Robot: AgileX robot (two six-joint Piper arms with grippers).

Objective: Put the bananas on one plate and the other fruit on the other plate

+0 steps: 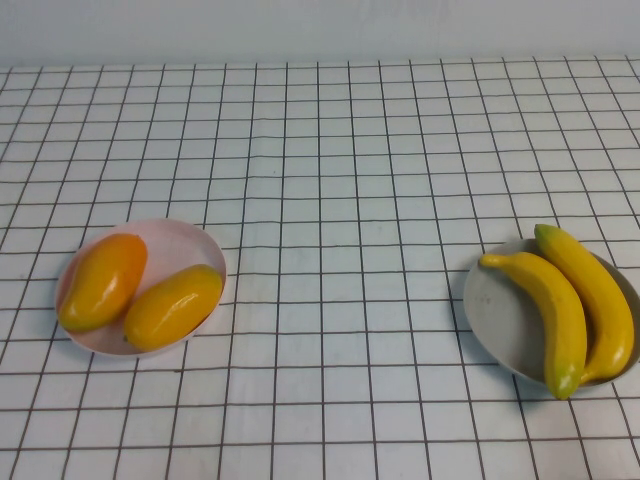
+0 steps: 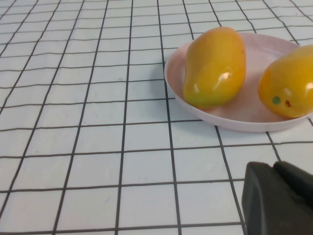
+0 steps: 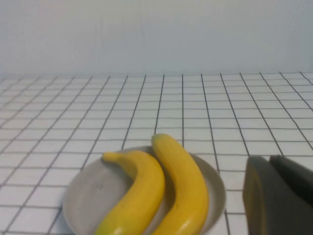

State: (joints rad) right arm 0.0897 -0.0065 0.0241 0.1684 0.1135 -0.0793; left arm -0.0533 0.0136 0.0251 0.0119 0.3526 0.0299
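Observation:
Two yellow bananas, a slimmer one [image 1: 548, 305] and a thicker one [image 1: 598, 295], lie side by side on the grey-blue plate [image 1: 500, 310] at the right. Two mango-like fruits, a redder one [image 1: 103, 281] and a yellower one [image 1: 173, 306], lie on the pale pink plate [image 1: 190, 232] at the left. Neither gripper shows in the high view. My left gripper [image 2: 274, 166] is shut and empty, a little short of the pink plate [image 2: 234, 117] and its fruits [image 2: 215, 66]. My right gripper [image 3: 269, 159] is shut and empty, beside the grey-blue plate [image 3: 90, 196] with the bananas [image 3: 183, 186].
A white cloth with a black grid [image 1: 340, 200] covers the table. A pale wall [image 1: 320, 25] runs along the far edge. Nothing else stands between the two plates.

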